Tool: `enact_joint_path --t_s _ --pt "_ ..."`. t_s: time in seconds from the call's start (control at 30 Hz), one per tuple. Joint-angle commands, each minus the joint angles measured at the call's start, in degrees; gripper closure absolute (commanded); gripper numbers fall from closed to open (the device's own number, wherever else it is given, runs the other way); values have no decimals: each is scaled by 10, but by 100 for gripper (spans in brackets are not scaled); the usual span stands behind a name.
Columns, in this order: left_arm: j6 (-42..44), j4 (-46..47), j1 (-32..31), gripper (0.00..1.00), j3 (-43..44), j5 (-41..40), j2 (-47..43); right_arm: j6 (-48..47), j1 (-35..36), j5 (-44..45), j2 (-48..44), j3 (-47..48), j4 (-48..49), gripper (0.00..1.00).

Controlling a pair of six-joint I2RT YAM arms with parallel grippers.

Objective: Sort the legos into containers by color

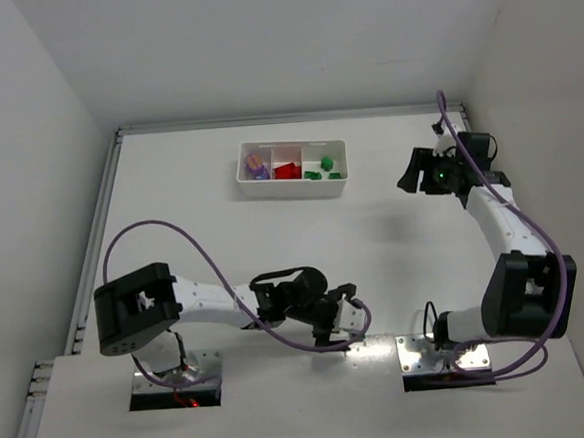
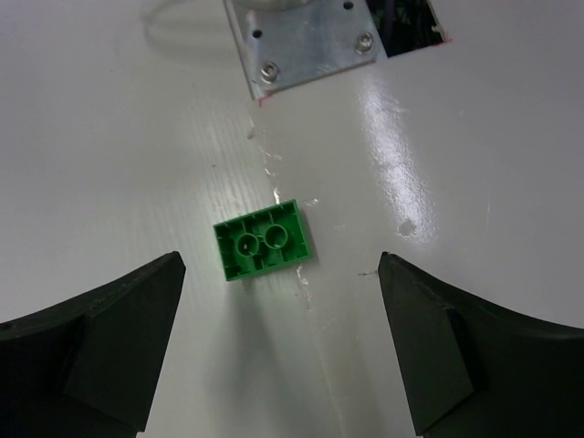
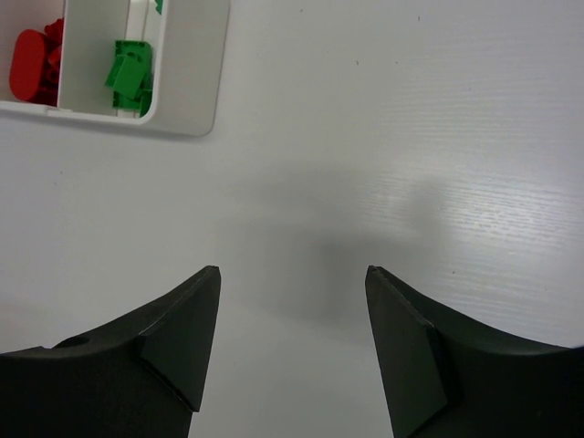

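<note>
The tray [image 1: 292, 189] near the table's far edge held purple, red and green legos in its left, middle and right compartments. One green lego [image 2: 265, 240] lay unsorted by the near edge, untouched between the left gripper's [image 2: 283, 274] spread fingers. The right gripper [image 3: 292, 283], spread and empty, hung near the right edge over open table

I get dim, uneven light in both wrist views, so the white table [image 1: 273, 240] looks grey, and a streak of glare runs down it from the metal base plate [image 2: 306, 41] in my left wrist view. The green brick [image 2: 265, 240] there is sharp, while the dark fingers [image 2: 100, 356] at the bottom edge are soft and almost featureless. In my right wrist view a pale grey shadow [image 3: 310, 242] with blurred edges lies on the tabletop.
</note>
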Motion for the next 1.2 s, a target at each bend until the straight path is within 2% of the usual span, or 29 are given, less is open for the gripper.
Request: enact_joint_path --t_s 0.0,0.33,0.83,1.0,1.17 --pt "6 18 -16 5 26 17 27 -14 -8 -17 -30 11 11 34" --pt "-27 48 -21 4 45 11 79 -33 -32 -43 -67 -6 -7 34" --pt "-38 33 -11 4 79 22 125 -38 -62 -82 -57 -11 -12 34" --pt "-43 28 2 8 84 28 138 -38 -67 -93 -51 -6 -12 34" --pt "-62 28 20 24 96 40 159 -38 -73 -98 -51 -6 -12 34"
